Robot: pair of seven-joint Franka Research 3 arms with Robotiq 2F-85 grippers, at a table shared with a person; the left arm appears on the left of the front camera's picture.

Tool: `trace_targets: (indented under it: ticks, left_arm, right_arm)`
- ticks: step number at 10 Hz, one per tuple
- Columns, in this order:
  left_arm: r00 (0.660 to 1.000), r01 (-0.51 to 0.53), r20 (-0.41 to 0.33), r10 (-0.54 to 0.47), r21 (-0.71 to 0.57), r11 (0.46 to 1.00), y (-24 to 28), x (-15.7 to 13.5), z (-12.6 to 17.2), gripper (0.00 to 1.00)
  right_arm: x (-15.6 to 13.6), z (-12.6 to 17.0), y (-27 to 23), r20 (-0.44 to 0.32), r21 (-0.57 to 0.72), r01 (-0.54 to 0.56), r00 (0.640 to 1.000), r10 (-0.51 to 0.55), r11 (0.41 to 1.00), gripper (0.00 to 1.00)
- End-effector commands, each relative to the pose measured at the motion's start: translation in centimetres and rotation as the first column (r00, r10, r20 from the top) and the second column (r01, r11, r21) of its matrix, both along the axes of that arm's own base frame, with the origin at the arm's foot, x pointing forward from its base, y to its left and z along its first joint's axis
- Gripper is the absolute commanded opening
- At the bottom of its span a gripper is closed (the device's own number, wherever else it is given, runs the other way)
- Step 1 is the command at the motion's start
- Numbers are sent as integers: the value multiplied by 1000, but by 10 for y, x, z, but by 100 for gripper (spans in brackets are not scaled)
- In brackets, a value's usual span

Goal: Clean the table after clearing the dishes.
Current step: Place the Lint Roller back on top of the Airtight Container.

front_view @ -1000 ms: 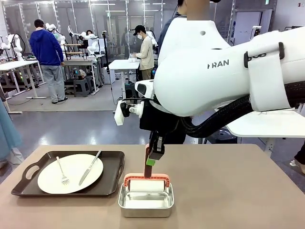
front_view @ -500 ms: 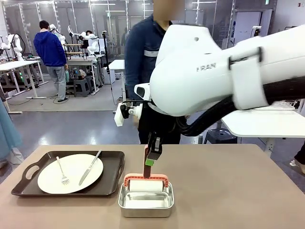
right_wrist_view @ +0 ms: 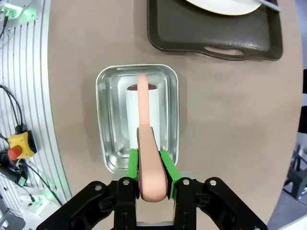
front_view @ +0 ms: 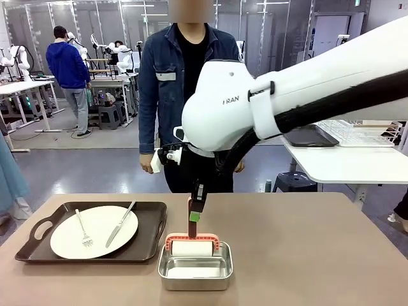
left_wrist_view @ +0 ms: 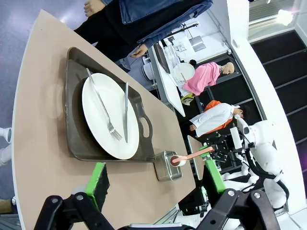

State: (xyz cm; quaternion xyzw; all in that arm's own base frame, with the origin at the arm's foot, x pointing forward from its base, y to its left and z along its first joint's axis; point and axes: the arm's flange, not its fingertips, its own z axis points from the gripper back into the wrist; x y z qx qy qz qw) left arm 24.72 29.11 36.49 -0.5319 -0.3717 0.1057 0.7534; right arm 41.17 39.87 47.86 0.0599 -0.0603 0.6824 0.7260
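Observation:
My right gripper (front_view: 194, 215) (right_wrist_view: 149, 165) is shut on the salmon handle of a cleaning roller (front_view: 191, 247) (right_wrist_view: 143, 103). The roller's white roll sits in a small steel pan (front_view: 195, 273) (right_wrist_view: 108, 86) at the table's (front_view: 306, 255) front middle. To the left, a white plate (front_view: 95, 231) (left_wrist_view: 103, 115) carries a fork (front_view: 83, 231) and a knife (front_view: 121, 223) on a dark brown tray (front_view: 153, 217) (left_wrist_view: 76, 139). Out of the front view, my left gripper (left_wrist_view: 154, 168) points nearly level, open with nothing between its fingers.
A person (front_view: 182, 83) in a denim jacket stands at the far edge of the table, hands down. The right half of the tan tabletop is bare. A white-topped table (front_view: 347, 162) with a dish rack stands behind on the right.
My right arm has swung back and its gripper has shifted slightly left, still holding the roller handle. The person behind it has come into full view. The roller stays in the pan.

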Motion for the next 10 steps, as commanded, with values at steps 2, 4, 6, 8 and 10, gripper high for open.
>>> trace_targets:
  ticks: [2, 4, 6, 8, 10]
  left_arm:
    - [1000, 0, 5, 0, 1, 1000, 1, -2, 1, 100]
    - [1000, 0, 5, 0, 1, 1000, 1, -2, 1, 100]
    - [1000, 0, 5, 0, 1, 1000, 1, -2, 1, 100]
    - [1000, 0, 5, 0, 1, 1000, 1, -2, 1, 100]
    - [1000, 0, 5, 0, 1, 1000, 1, -2, 1, 100]
  right_arm:
    - [34, -12, 17, -94, -68, 2, 996, -8, 998, 22]
    - [49, -31, 20, -127, -79, -2, 992, -8, 997, 22]
    - [58, -49, 23, -132, -82, -11, 991, 0, 997, 22]
    - [70, -66, 22, -165, -72, -28, 986, 16, 997, 22]
    - [76, -72, 19, -165, -58, -32, 986, 22, 998, 22]
